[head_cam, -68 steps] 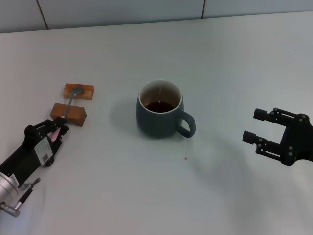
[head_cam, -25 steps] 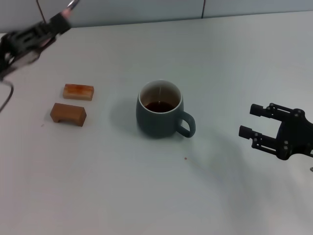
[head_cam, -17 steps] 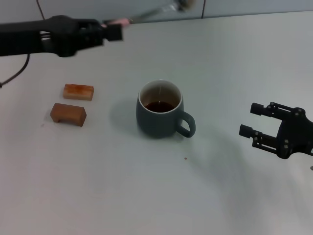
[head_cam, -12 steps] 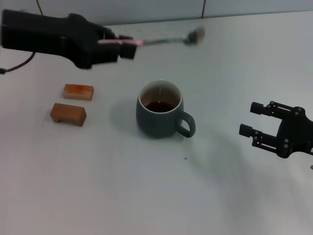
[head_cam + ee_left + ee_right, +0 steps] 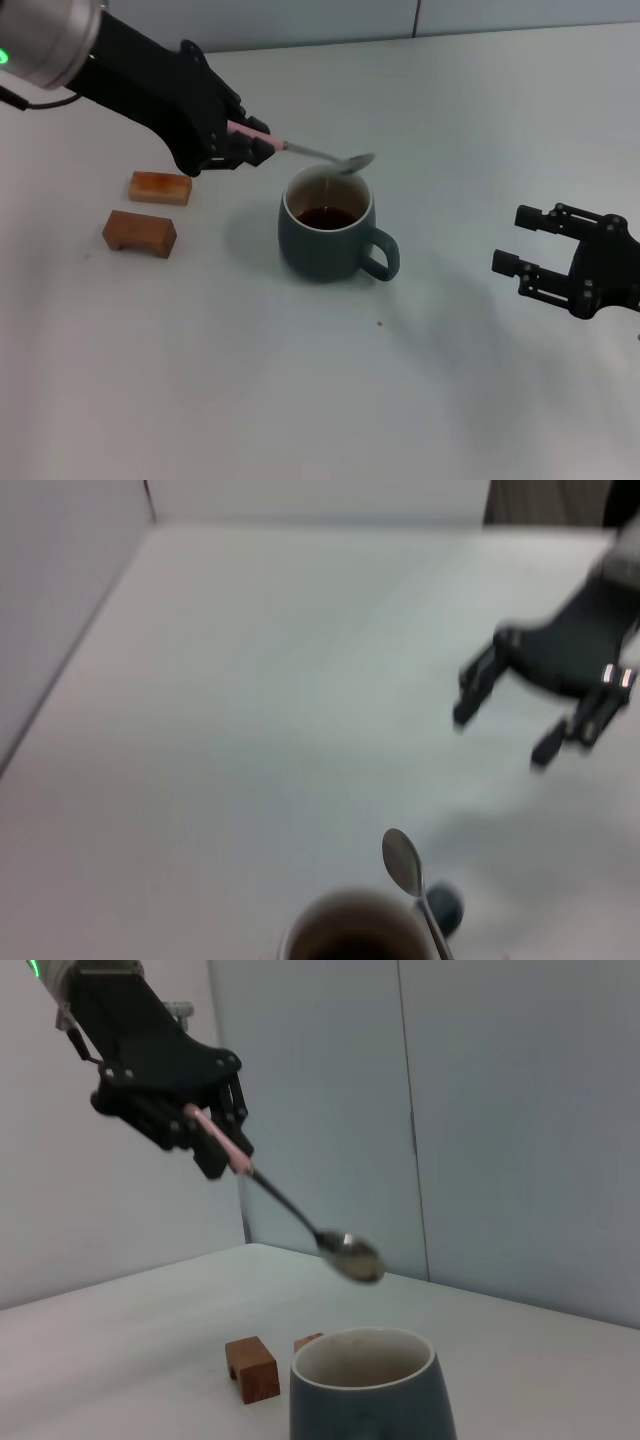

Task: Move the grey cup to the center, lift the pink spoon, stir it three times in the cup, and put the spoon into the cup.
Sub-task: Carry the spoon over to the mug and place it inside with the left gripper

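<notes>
1. Spoon (image 5: 318,155) is pinched by its pink handle in the closed left end effector (image 5: 250,143), its bowl hanging above the cup (image 5: 328,226) at mid surface (image 5: 300,400).
2. Dropping off-line could strike the rim, tipping the cup or splashing.
3. Right end effector (image 5: 525,245) idles open, well apart.

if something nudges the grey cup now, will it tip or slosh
Probably neither tips nor slides easily: the grey cup is squat and rounded, sitting flat on the table. It looks ceramic, so likely heavy for its size and breakable. The dark liquid sits well below the rim, so a light nudge from the pink spoon likely won't spill it.
</notes>
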Tool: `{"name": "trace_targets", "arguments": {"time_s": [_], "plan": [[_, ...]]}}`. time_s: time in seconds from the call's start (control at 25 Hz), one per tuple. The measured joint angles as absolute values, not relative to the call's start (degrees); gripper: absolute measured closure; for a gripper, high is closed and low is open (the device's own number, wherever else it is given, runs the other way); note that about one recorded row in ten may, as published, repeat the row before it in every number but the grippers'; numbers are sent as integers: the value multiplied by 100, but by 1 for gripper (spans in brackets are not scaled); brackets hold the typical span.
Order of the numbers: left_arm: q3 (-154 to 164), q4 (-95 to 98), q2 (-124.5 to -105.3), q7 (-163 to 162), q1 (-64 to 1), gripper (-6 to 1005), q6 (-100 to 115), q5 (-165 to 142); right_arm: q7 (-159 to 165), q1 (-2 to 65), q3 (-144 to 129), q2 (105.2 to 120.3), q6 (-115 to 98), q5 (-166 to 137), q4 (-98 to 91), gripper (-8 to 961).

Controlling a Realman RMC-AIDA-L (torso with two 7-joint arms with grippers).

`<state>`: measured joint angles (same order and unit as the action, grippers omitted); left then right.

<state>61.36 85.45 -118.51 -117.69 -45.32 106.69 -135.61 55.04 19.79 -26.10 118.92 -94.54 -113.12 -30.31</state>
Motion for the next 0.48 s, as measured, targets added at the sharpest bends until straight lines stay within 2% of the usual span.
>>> {"name": "trace_targets", "arguments": {"time_s": [0.48], "plan": [[7325,8595,-11908,-11879,-4934,868,10486,-14714,5524,2043,-2610,11891,-9404,-11312,-3035,295]]}}
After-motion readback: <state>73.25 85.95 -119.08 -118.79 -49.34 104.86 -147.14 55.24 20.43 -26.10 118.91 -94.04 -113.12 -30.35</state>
